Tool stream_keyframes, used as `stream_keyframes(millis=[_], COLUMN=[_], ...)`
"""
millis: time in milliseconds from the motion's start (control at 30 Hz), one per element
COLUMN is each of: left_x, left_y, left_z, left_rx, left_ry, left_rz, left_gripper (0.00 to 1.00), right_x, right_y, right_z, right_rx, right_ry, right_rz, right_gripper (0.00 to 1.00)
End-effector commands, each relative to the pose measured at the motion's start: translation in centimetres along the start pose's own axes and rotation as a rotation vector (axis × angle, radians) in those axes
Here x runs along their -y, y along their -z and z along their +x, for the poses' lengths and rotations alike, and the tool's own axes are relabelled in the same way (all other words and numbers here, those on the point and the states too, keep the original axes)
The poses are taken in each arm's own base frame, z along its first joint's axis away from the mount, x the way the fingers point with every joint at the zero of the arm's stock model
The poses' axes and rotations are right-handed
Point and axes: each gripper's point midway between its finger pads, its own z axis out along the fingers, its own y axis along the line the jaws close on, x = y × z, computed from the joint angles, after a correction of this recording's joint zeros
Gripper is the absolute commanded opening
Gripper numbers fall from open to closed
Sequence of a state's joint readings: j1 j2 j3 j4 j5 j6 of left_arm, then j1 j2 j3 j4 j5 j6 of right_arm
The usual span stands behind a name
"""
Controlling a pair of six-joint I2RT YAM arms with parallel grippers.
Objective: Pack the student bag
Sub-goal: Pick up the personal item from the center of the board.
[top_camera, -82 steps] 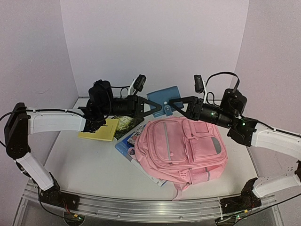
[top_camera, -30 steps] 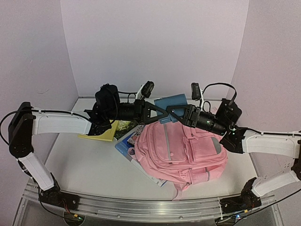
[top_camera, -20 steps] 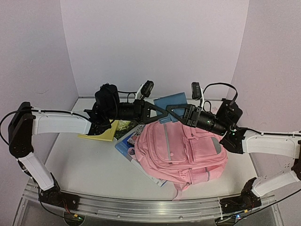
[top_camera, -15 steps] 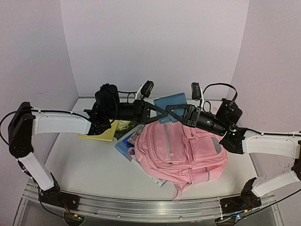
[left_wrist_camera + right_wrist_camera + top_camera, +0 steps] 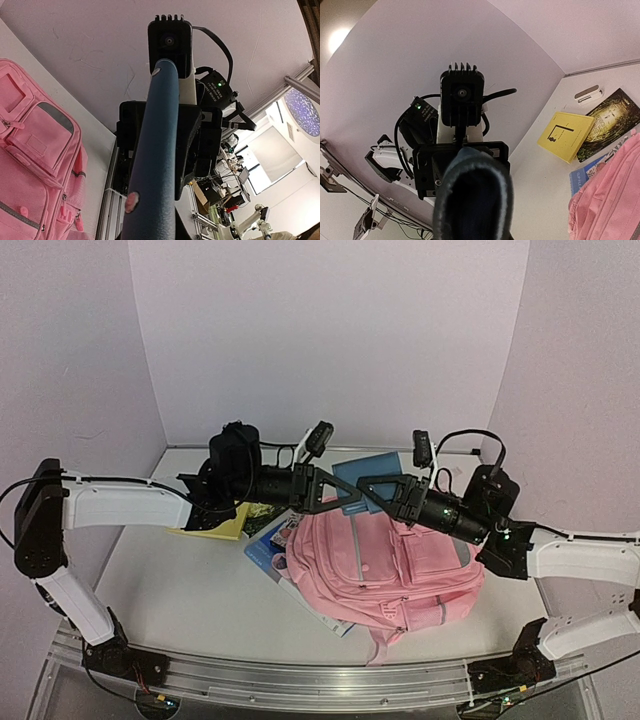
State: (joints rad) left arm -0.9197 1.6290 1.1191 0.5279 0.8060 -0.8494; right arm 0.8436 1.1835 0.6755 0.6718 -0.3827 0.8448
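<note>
Above one student bag [image 5: 390,562], left gripper [image 5: 340,496] and right gripper [image 5: 370,486] each clamp the single blue folder [image 5: 368,465]; one yellow notebook [image 5: 566,129] lies nearby.

Both arms reach inward — left gripper [image 5: 340,498] and right gripper [image 5: 366,485] nearly meeting (jaws closed).

a white table [image 5: 180,590] carries the pink student bag [image 5: 390,570], a yellow book [image 5: 565,134] and a dark book [image 5: 607,122].

Blue pouch [image 5: 374,465] partly hidden behind both jaws
</note>
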Motion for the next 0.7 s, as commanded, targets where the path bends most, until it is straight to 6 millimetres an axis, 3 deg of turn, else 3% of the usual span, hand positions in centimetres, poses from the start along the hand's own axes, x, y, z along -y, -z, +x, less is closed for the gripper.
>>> stream_keyframes(millis=[0, 33, 133, 200, 267, 400, 667], left_x=[3.7, 3.3, 2.3, 1.4, 0.6, -0.7, -5.0], left_y=[2.1, 2.0, 1.8, 1.7, 1.8, 2.0, 4.0], left_z=[-0.3, -0.3, -0.1, 0.0, 0.0, -0.4, -0.8], left_rx=[-0.029, -0.031, -0.037, -0.032, -0.021, 0.005, 0.071], left_ry=[-0.089, -0.076, -0.035, -0.008, 0.013, 0.05, 0.176], left_rz=[0.045, 0.033, 0.005, -0.027, -0.064, -0.111, -0.274], left_gripper=[0.0, 0.0, 0.0, 0.0, 0.0, 0.0, 0.0], right_x=[1.1, 0.4, -1.5, -1.9, -1.5, 1.5, 9.5], right_y=[1.5, 1.0, 0.6, 1.0, 1.4, 2.7, 5.8], right_z=[-6.0, -5.6, -5.1, -5.5, -6.1, -6.8, -4.3], right_rx=[0.229, 0.191, 0.131, 0.127, 0.138, 0.153, 0.086], right_ry=[0.035, 0.061, 0.109, 0.134, 0.149, 0.16, 0.088], right_rz=[0.097, 0.066, -0.006, 0.013, 0.077, 0.29, 0.656], right_gripper=[0.0, 0.04, 0.54, 0.76, 0.84, 0.92, 0.95])
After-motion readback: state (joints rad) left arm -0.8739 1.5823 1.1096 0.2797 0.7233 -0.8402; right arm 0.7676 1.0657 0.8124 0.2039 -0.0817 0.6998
